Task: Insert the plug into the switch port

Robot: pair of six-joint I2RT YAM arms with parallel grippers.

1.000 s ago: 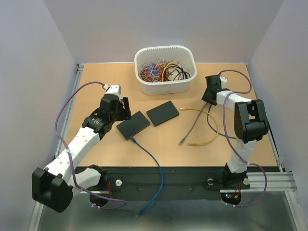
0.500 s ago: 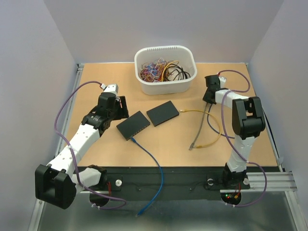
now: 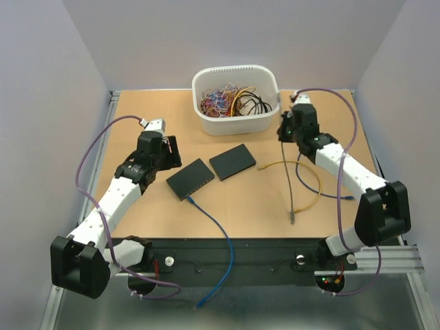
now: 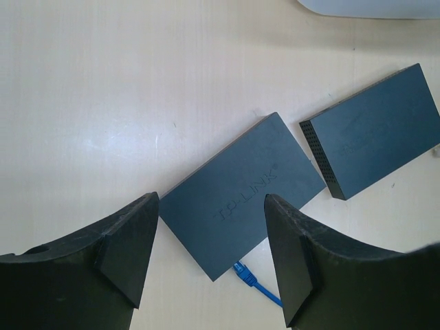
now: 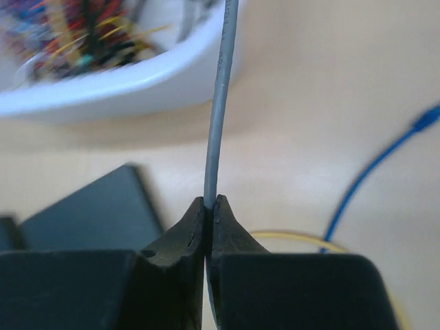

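Plug [image 3: 293, 218] on the grey cable [image 3: 290, 179] is down near the front edge of the table [image 3: 261, 223], well apart from the switch [image 3: 190, 179]: not inserted yet. Right gripper [image 5: 210, 206] is clamped on that cable mid-length beside the bin [image 3: 237, 124]; left gripper [image 3: 172, 152] hovers wide open by the switch. Bare table between plug and switch leaves room; yellow cable [image 3: 275, 163] lies close.

Pale walls [image 3: 48, 103] enclose a light wooden tabletop [image 3: 251, 206].
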